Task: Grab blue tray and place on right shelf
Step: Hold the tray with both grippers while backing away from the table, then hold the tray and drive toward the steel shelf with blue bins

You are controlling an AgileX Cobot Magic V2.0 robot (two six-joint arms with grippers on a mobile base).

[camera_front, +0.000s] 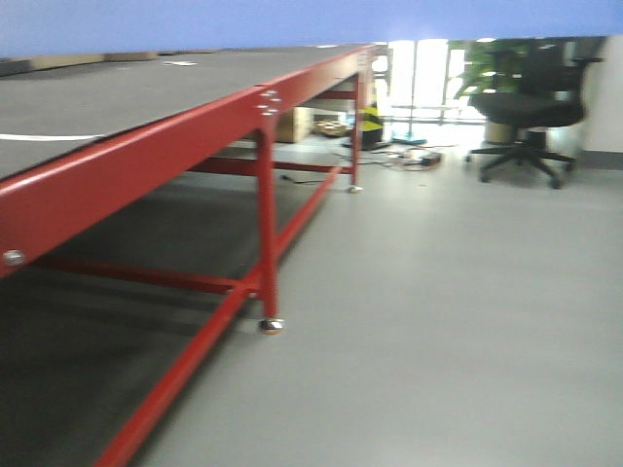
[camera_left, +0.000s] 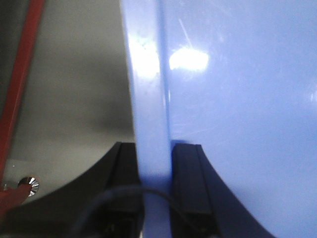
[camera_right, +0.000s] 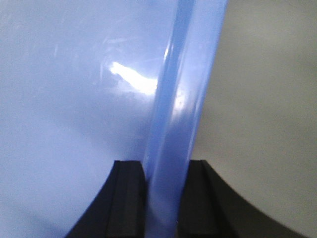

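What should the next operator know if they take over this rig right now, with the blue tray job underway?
Left gripper: shut on one rim of the blue tray.
Right gripper: shut on the opposite rim.
Tray: held between both arms, with grey floor visible beyond each gripped edge. It shows as a blue band across the top of the front view. The red-framed table is ahead on the left.
Done: tray grabbed.
Left: the right shelf is in no view. Find it, set the tray on it and release.
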